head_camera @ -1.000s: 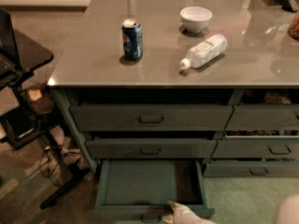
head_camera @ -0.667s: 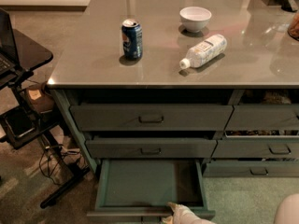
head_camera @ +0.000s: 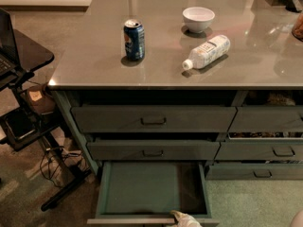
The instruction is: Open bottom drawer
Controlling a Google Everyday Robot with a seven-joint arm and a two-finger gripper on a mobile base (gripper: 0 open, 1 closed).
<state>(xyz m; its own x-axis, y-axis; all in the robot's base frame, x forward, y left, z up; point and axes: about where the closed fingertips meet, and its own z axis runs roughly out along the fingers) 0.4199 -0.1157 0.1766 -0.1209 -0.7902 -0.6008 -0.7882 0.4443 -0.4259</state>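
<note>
The bottom drawer stands pulled well out from the grey-green cabinet, showing its flat teal-green inside, which holds nothing. Its thin front edge lies along the bottom of the camera view. My gripper shows only as a pale tip at the drawer's front edge, right of centre, at the bottom of the view. The drawer's pull is hidden. Two taller wide drawers, the top one and the middle one, are shut above it.
On the counter stand a blue soda can and a white bowl, and a plastic bottle lies on its side. Narrower drawers are at the right. A black stand with a laptop and cables is at the left.
The bottom drawer has come out slightly further toward the camera. The gripper stays at its front edge.
</note>
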